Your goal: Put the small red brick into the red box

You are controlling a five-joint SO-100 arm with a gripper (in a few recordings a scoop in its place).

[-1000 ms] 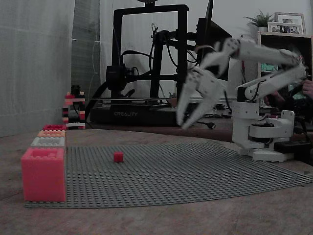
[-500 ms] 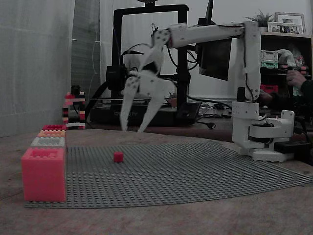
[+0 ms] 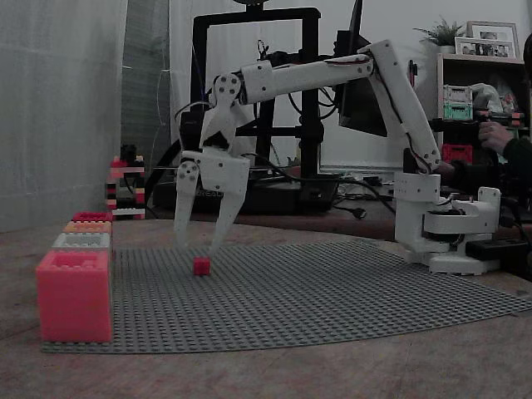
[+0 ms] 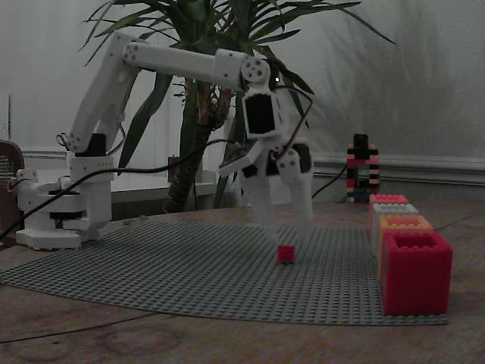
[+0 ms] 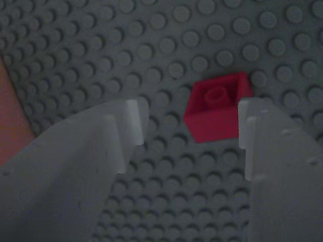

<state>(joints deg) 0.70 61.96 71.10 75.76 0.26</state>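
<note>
I've swung the gripper [image 3: 199, 241] down over the small red brick [image 5: 218, 106]; fingers spread, straddling it off-centre, nothing grasped. Closing next, then the red box [image 4: 416, 271].

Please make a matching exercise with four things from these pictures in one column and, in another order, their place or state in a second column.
1. small red brick
2. gripper
3. red-and-black brick stack
4. grey studded baseplate

A. open, fingers pointing down
B. lies flat on the table
C. stands past the row of boxes
D. sits on the baseplate, below the fingers

Pairs: 1-D, 2-A, 3-C, 4-B
</note>
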